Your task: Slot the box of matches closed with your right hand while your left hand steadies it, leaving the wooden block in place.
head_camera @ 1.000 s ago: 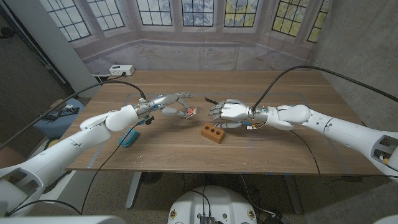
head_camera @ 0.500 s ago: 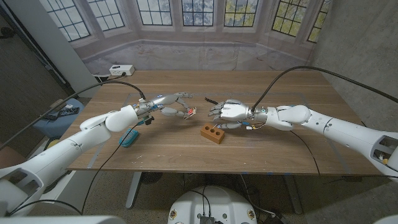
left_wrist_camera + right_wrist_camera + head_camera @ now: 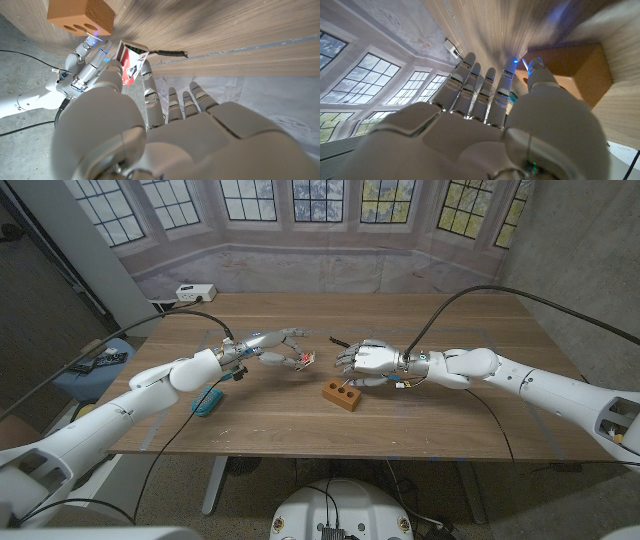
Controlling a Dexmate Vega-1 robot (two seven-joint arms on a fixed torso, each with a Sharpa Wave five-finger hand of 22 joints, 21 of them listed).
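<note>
— Matches first: where is the small red-and-white cardboard box of matches (image 3: 307,360)?

— Just left of the head view's centre, pinched at the fingertips of the white left hand (image 3: 281,350), above the brown wooden bench (image 3: 470,425). In the left wrist view the box (image 3: 131,63) sits between the thumb and a finger, its tray partly slid out of the sleeve.

— So the left hand is clamped on it?

— Yes, thumb and finger closed on the box, the other fingers stretched out alongside.

— And the white right hand (image 3: 368,360)?

— Just right of centre, facing the left hand across a small gap, clear of the box. Its fingers are a little apart and it holds a thin white matchstick between thumb and index finger. In the right wrist view the fingers (image 3: 485,87) reach out nearly straight, side by side.

— Where is the orange-brown wooden block with round holes (image 3: 342,394)?

— On the bench, below and between the two hands, nearer the right one and close under it. The box is up and to the left of it, apart.

— Anything else?

— A teal flat object (image 3: 207,401) lies on the bench at the lower left, beside the left forearm. A white box (image 3: 194,292) sits at the bench's far left corner.
</note>
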